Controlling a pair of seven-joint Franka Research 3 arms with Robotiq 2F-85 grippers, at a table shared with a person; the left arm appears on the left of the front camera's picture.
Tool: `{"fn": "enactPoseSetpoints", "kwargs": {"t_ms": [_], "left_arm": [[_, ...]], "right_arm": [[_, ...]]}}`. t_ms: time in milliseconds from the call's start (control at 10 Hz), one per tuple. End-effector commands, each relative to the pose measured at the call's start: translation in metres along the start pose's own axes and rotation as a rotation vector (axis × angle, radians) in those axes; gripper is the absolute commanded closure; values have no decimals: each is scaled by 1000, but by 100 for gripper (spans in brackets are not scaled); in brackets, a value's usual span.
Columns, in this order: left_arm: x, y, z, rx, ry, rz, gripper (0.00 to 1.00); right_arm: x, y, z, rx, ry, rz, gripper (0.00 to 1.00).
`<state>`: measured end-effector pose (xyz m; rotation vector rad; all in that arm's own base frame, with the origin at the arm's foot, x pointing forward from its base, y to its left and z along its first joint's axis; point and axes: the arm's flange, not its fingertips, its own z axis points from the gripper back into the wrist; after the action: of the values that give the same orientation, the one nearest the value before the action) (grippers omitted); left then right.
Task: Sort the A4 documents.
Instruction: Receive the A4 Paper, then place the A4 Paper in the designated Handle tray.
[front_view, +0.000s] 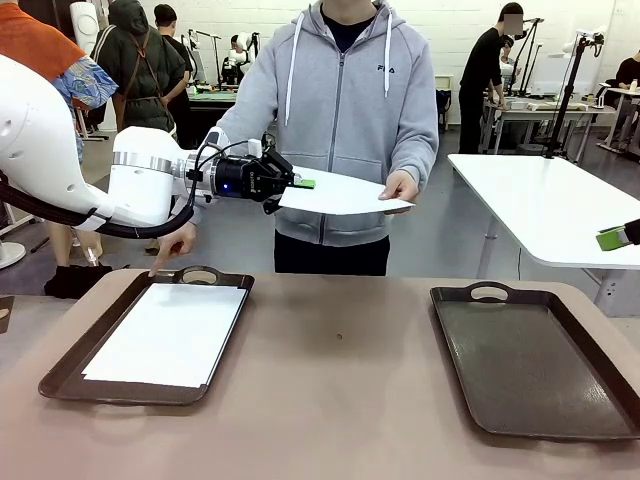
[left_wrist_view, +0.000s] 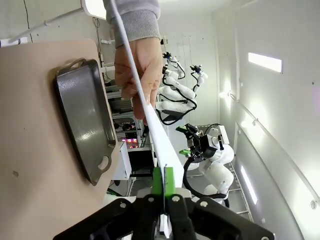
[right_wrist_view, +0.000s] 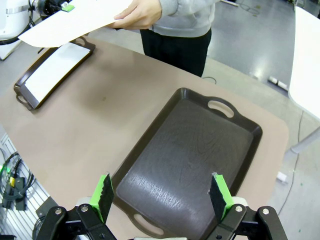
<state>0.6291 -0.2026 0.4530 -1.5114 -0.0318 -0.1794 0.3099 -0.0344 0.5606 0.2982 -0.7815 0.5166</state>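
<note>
White paper, a single A4 sheet (front_view: 340, 192), hangs in the air above the far edge of the desk (front_view: 330, 390), held from both ends. The left gripper (front_view: 303, 184) has its two green-padded fingers pressed together on the sheet's near-left edge. A person in a grey hooded top stands across the desk and grips the sheet's other end with one hand (front_view: 400, 187). In the left wrist view the sheet (left_wrist_view: 155, 125) appears edge-on, running from the pinched green pads (left_wrist_view: 169, 181) up to that hand (left_wrist_view: 137, 67).

The person's other hand (front_view: 177, 243) reaches down, its fingertip at the far rim of the left tray (front_view: 60, 375), just beside the handle. This dark brown tray sits on the desk's left part and carries a second white sheet (front_view: 170, 333) lying flat inside it, covering most of its floor.

On the desk's right part, well apart from the first, is another dark brown tray (front_view: 530, 360) with cut-out handles.

The right gripper (right_wrist_view: 162, 192) hangs above this right tray (right_wrist_view: 190, 150) with its fingers spread wide and nothing between them; one green fingertip shows at the right edge of the front view. The right wrist view also shows the held sheet (right_wrist_view: 70, 22) and the left tray (right_wrist_view: 25, 95) farther off.
</note>
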Motion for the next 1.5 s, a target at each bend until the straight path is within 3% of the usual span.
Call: {"fn": "enactPoseSetpoints", "kwargs": {"t_ms": [0,200,400,500,1400], "left_arm": [[-1,1,3,-2,20,-35,100],[-2,0,3,-2,27,-49,100],[-9,-4,4,-13,110,-85,100],[-2,0,-1,-3,16,-23,100],[-2,0,-1,-3,16,-23,100]], "right_arm": [[-1,-1,-2,16,-4,-1,0],[-1,-1,-2,16,-4,-1,0],[-1,-1,-2,16,-4,-1,0],[-1,-1,-2,16,-4,-1,0],[-1,-1,-2,16,-4,-1,0]]}}
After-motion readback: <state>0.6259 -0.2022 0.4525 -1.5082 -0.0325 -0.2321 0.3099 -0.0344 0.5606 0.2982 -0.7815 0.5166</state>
